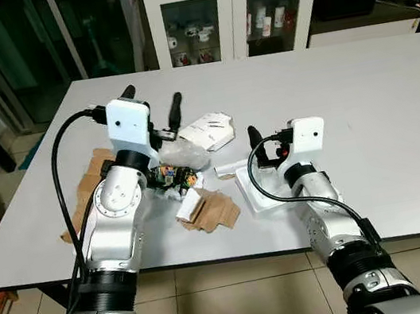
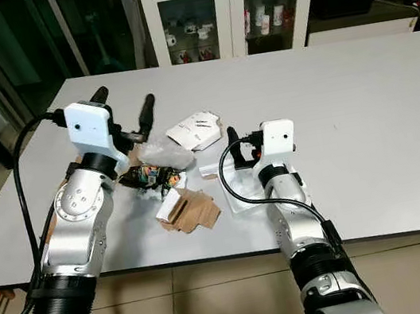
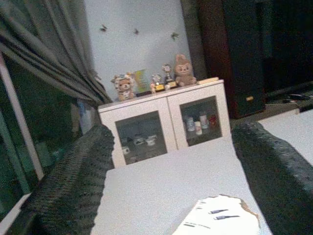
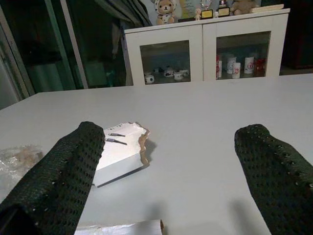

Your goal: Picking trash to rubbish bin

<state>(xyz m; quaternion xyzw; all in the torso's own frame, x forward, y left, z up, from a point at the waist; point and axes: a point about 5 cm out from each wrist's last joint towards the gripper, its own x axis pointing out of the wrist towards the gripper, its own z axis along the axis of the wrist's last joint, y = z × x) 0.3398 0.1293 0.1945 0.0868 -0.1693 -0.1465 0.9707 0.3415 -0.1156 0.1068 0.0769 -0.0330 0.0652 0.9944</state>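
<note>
Setting: long pale grey table (image 1: 359,84), white glass-door cabinet (image 1: 233,4) behind it.
Trash pile: clustered near the table's front edge, between the two arms.
Torn white cardboard box (image 1: 207,131): at the far side of the pile, tear edge ragged, lying flat.
Crumpled clear plastic wrap (image 1: 185,154): just beside the white box, over a colourful snack wrapper (image 1: 174,175).
Brown paper scrap (image 1: 212,209): nearest the front edge, folded, with a small white piece resting on it.
Shallow white tray: under and just ahead of the right arm.
Brown cardboard sheet (image 1: 90,185): partly hidden behind the left arm.
Left gripper (image 1: 153,106): raised above the pile, fingers spread wide and pointing up and away, holding nothing.
Right gripper (image 4: 171,171): low over the table, fingers wide apart, empty, aimed past the white tray toward the torn box.
Rubbish bin: not sighted.
Step, by judgement: approach stage, nothing grasped yet.
Risk, white tray: shallow with raised sides, fingers likely to catch its edge or push it off.
Risk, plastic wrap: light and slippery, could drag the snack wrapper along or slip free mid-carry.
Risk, front edge: brown scrap sits close to it, a nudge from either forearm could tip it to the floor.
Risk, left arm: elbow hovering over the pile, careless lowering could scatter pieces.
</note>
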